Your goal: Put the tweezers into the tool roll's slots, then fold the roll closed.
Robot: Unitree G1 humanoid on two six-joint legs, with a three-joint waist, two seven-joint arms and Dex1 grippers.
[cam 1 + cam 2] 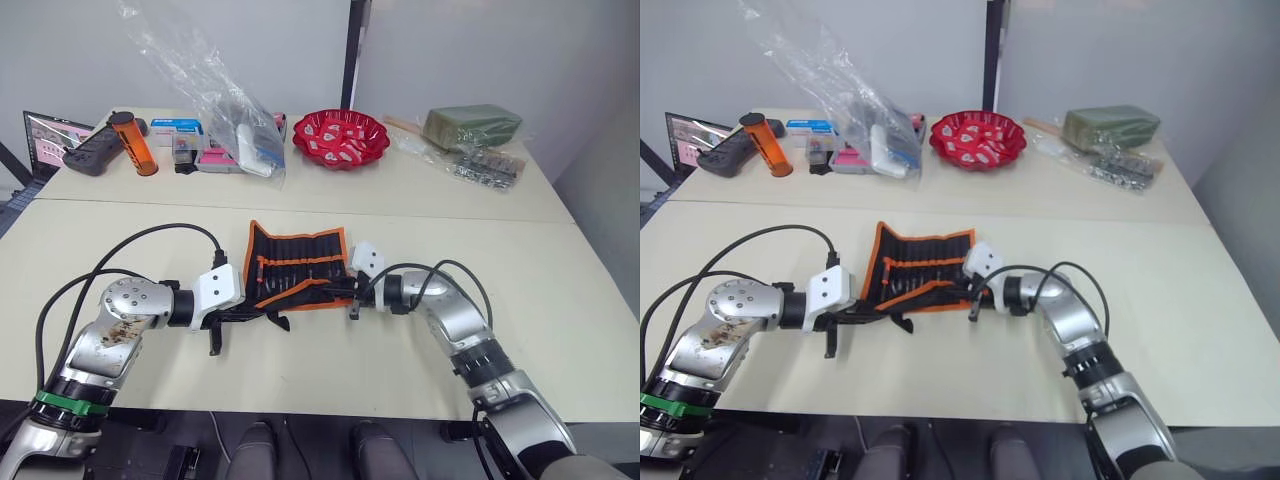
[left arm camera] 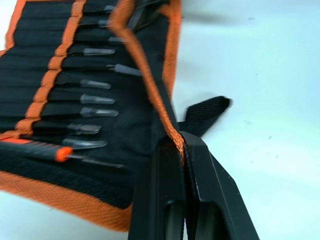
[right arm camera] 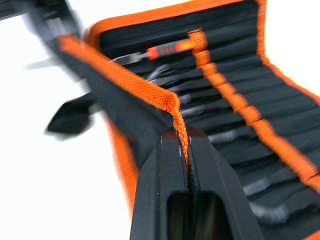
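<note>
The tool roll (image 1: 297, 262) lies open at the middle of the table, black with orange binding. Several slim tweezers (image 2: 95, 99) sit side by side in its slots, beside an orange-handled tool (image 2: 41, 150). The roll's near edge is lifted off the table as a flap. My left gripper (image 2: 181, 146) is shut on the left corner of that orange edge, and my right gripper (image 3: 181, 131) is shut on the right corner. The black strap (image 2: 206, 111) hangs loose by the left gripper (image 1: 264, 312). The right gripper (image 1: 342, 292) meets the roll from the right.
Along the far table stand a red bowl (image 1: 340, 138), a clear plastic bag of items (image 1: 236, 122), an orange cylinder (image 1: 134, 143), a black device (image 1: 94, 156) and a green block in a bag (image 1: 472, 125). A seam (image 1: 450, 215) joins the two tables.
</note>
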